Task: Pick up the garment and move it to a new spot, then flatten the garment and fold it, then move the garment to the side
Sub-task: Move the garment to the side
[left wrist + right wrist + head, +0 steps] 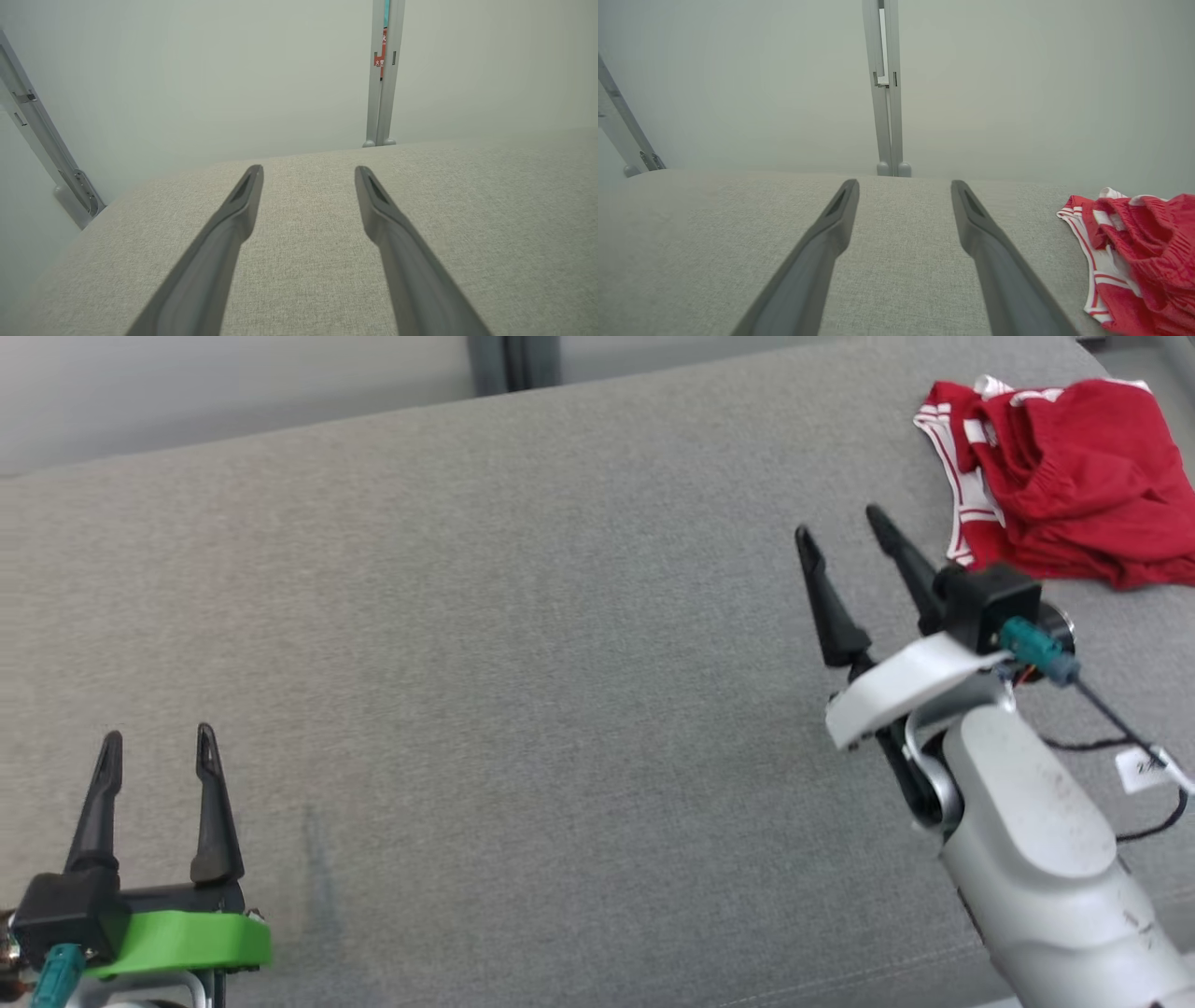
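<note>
The garment [1064, 476] is a crumpled red piece with white stripes, lying at the far right of the grey fabric surface [523, 635]; the right wrist view has the garment [1143, 252] at its right edge. My right gripper [840, 527] hovers open just left of it, apart from the cloth, its two dark fingers spread with nothing between them [905, 186]. My left gripper [157, 739] stands open at the lower left, far from the garment. In the left wrist view its fingers [243, 196] are spread over bare fabric.
Beyond the far edge of the grey surface stands a pale wall [233, 383] with a grey upright post [887, 88]. A black cable with a white tag [1144, 767] hangs off my right wrist. The surface's left edge curves down in the left wrist view.
</note>
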